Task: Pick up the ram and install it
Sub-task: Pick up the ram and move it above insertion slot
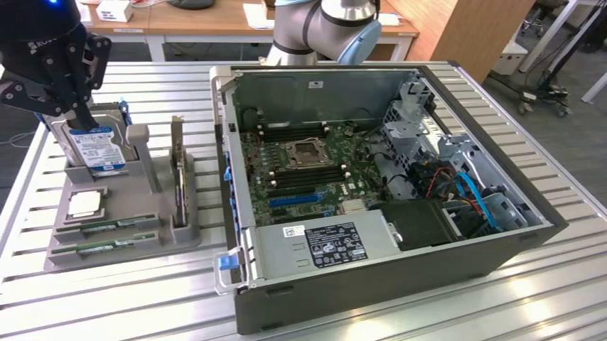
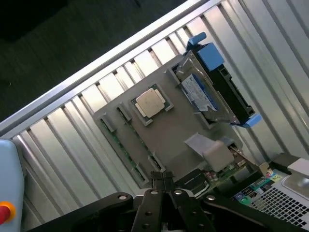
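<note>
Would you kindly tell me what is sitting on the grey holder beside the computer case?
An upright hard drive, a flat processor, two ram sticks and an upright expansion card. Slots in the holder hide the lower edges of drive, sticks and card.

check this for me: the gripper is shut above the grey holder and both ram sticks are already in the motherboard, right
Not quite. The gripper is shut above the grey holder, but both ram sticks lie in that holder, not in the motherboard. The exterior view shows them lying there.
</note>
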